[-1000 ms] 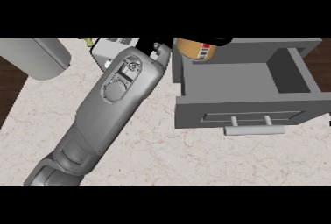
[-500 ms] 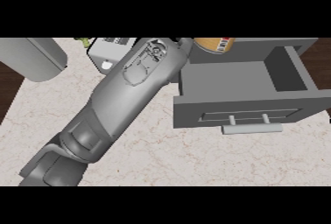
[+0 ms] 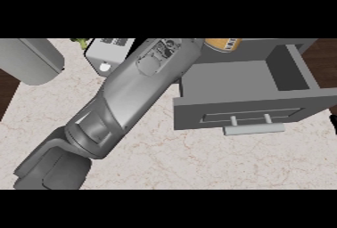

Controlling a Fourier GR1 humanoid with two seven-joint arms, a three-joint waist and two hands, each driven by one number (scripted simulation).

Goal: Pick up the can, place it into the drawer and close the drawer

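The left robot hand itself is out of sight past the top edge, only its grey forearm (image 3: 132,95) showing, so I cannot tell its state. The can (image 3: 222,43) sits right of the forearm, over the open drawer's (image 3: 256,84) far end, probably for lowering inside.

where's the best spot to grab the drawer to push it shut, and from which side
Take the drawer by its pale bar handle, or press flat on the front panel just behind it. Come from the near side, the view's lower edge, and push away: the drawer stands pulled out toward the robot and the handle juts from that face. The can only peeks out at the drawer's far edge.
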